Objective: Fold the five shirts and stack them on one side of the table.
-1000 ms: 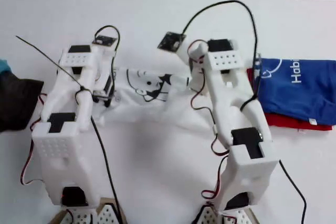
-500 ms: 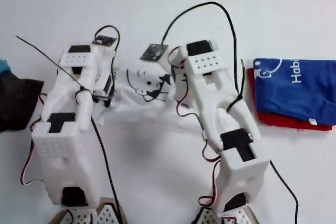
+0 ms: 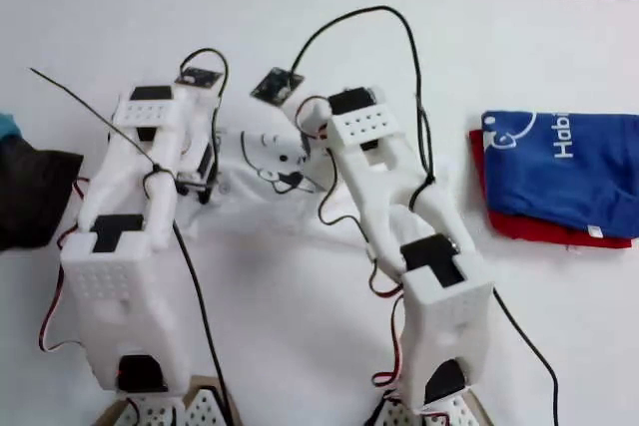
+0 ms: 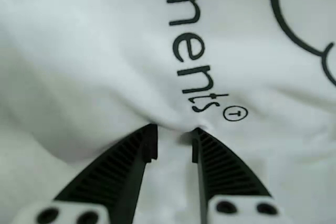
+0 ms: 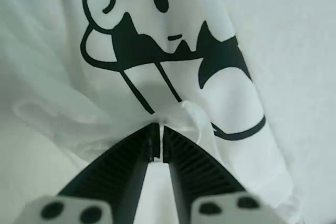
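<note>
Closed on a pucker of cloth, the left gripper [image 4: 173,139] is held low, well inward of a dark bundle of cloth [image 3: 30,192] at the left edge of the white table [image 3: 300,27]; what that bundle is cannot be told. A narrow gap is kept between the black ribbed fingers [image 4: 131,166], and fabric is bunched at their tips beside printed lettering. The cloth held is the white cotton shirt with a black cartoon print [image 3: 265,152], which lies rumpled about midway between the left and right edges. Further right, the right gripper [image 5: 156,132] is clamped almost fully shut on a thin raised fold of this shirt, beside the printed face. At the right edge a folded blue shirt [image 3: 569,172] is laid on a folded red shirt [image 3: 544,228], so the stack is judged to be begun there.

The step in hand is judged to be a fold of the white shirt. Both pinches should be raised together and kept level, so that no cloth is stretched between them. The held side should be carried across, laid flat, and only then released. So slight a grip may slip, so a slow lift is advised.
</note>
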Motion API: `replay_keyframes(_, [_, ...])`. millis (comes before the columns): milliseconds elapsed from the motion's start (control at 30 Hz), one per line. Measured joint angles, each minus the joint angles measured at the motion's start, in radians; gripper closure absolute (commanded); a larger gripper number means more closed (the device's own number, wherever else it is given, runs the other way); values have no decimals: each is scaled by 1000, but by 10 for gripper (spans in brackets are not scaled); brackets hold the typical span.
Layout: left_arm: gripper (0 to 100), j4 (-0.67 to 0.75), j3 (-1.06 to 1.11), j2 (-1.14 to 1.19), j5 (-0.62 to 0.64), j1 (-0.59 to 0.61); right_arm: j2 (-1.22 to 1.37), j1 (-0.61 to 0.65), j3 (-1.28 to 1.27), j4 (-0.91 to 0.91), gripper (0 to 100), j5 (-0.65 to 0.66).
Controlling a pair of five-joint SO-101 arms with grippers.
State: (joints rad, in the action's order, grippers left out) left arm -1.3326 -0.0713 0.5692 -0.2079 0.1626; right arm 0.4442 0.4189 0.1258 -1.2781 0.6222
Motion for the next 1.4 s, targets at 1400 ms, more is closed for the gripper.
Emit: replay_keyframes(1400, [859, 0, 0, 0, 0, 0, -94, -75, -196, 169, 978, -69])
